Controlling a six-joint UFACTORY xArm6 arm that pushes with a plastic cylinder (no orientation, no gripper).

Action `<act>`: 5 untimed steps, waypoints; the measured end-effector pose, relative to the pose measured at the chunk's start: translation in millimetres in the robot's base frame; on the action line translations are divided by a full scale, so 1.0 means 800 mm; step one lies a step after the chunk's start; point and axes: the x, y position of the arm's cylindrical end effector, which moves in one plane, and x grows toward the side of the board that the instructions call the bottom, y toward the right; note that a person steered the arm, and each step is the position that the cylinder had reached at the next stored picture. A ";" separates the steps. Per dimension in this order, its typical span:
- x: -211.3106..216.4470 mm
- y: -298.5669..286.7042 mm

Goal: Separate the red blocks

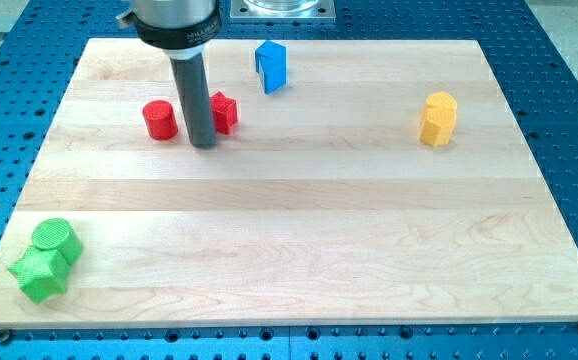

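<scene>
A red cylinder block (159, 120) stands near the view's top left on the wooden board. A second red block (225, 112), angular in shape, sits to its right, partly hidden behind the rod. My tip (204, 146) rests on the board between the two red blocks, slightly toward the view's bottom of them. It is close to the right red block; a small gap shows to the red cylinder.
A blue block (271, 65) stands above and right of the red ones. A yellow block (437, 118) is at the view's right. Two green blocks, a cylinder (54, 240) and an angular one (39, 273), touch at the bottom left corner. The board edge (289, 322) borders blue perforated table.
</scene>
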 end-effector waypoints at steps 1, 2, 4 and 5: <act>-0.019 0.052; -0.063 0.009; -0.101 -0.128; -0.108 -0.100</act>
